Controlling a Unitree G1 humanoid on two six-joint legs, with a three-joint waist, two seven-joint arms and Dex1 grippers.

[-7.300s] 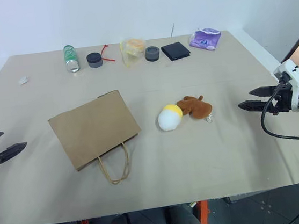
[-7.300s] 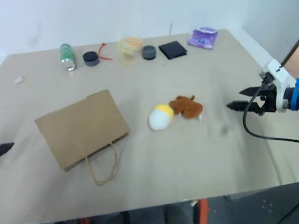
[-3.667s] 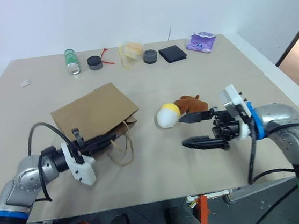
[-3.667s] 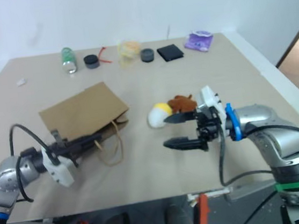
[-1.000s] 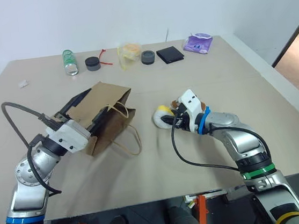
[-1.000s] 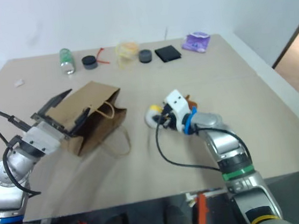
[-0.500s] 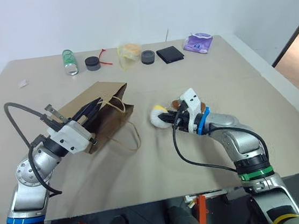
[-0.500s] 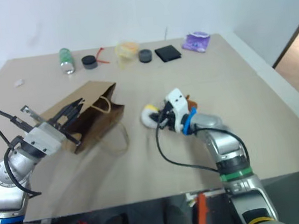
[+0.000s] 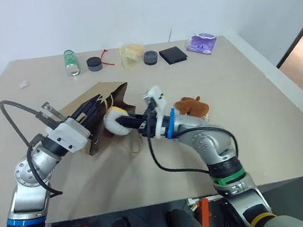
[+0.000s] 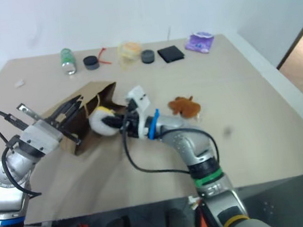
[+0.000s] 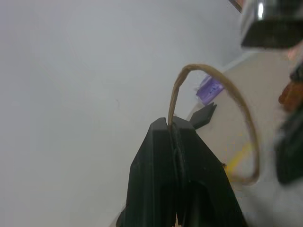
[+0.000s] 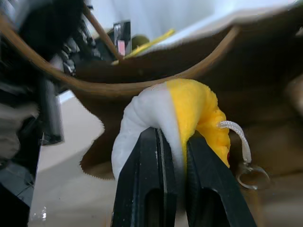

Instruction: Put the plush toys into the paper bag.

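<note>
While no writing legible — left fingers (image 11: pixel 176 142) pinching bag handle (image 11: pixel 213 78), right fingers (image 12: pixel 151 189) pinching egg toy (image 12: pixel 175 118).

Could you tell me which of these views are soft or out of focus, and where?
Right eye view: softer overall than the left eye view. Left wrist view: the left tool and paper-cord handle are fairly sharp, background blurred. Right wrist view: the egg-shaped plush toy is sharp, the paper bag soft.

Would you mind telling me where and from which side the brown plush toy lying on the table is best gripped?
Probably across the middle of the brown plush toy, coming from above. It lies flat and apart from everything else, its body is the thickest soft part, and its limbs look too thin to hold well.
</note>
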